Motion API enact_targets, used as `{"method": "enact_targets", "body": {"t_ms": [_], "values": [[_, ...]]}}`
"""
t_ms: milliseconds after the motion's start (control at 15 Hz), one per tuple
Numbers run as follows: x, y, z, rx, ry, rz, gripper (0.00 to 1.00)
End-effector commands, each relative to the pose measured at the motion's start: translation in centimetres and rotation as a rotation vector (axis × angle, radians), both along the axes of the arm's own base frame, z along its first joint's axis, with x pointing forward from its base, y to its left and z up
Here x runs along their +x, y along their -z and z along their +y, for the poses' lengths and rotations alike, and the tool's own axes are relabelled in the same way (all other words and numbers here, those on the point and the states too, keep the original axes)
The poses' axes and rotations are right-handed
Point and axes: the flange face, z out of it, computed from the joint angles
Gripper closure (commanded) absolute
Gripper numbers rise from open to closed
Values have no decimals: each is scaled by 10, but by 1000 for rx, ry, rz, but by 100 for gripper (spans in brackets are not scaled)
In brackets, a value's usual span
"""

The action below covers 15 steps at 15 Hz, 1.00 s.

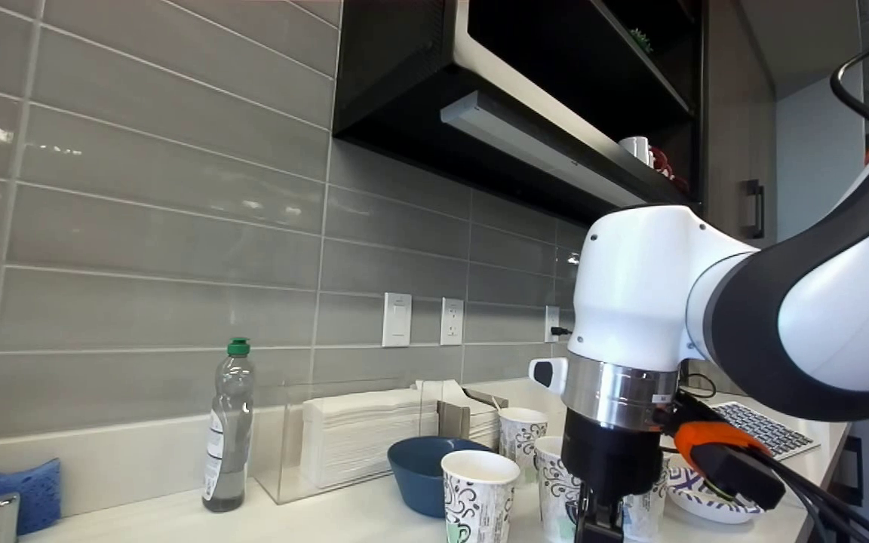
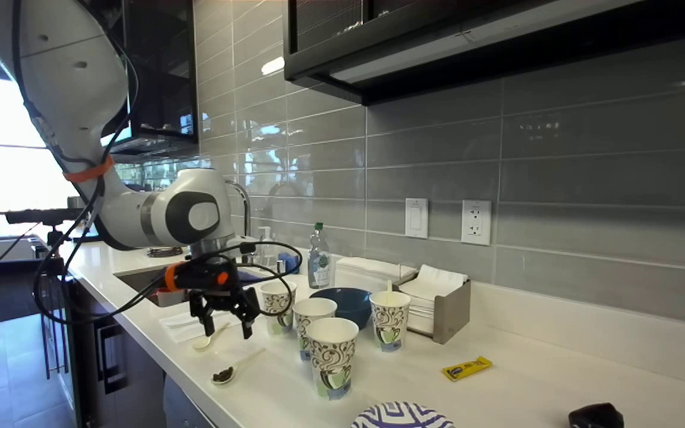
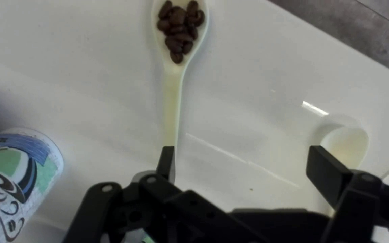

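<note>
My gripper (image 3: 243,162) stands open above the white counter, nothing between its fingers. In the wrist view, a pale spoon (image 3: 172,104) heaped with dark coffee beans (image 3: 179,28) lies with its handle running down behind the left fingertip. Past the right finger shows the bowl of a second, bean-free spoon (image 3: 348,143), its handle mostly hidden. An exterior view has the gripper (image 2: 228,330) over both spoons, the bean spoon (image 2: 241,364) nearer the camera. Several patterned paper cups stand close by, one cup (image 3: 8,182) at lower left of the wrist view.
Around the cups (image 2: 333,356) are a blue bowl (image 2: 342,300), napkins (image 2: 434,282), a soap bottle (image 2: 319,261) and a yellow packet (image 2: 466,368). A patterned dish (image 2: 402,416) sits toward the front. The sink (image 2: 146,282) and the counter's edge border the arm's side.
</note>
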Motion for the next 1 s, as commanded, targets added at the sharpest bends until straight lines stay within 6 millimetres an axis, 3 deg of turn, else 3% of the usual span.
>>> {"method": "enact_targets", "body": {"t_ms": [0, 400, 533, 667, 933], "values": [[-2, 0, -21, -9, 4, -6, 0], [2, 5, -35, -3, 2, 4, 2], [2, 5, -37, -2, -4, 4, 18], [2, 7, -39, -3, -8, 7, 28], [6, 11, -42, 3, -13, 3, 15]]}}
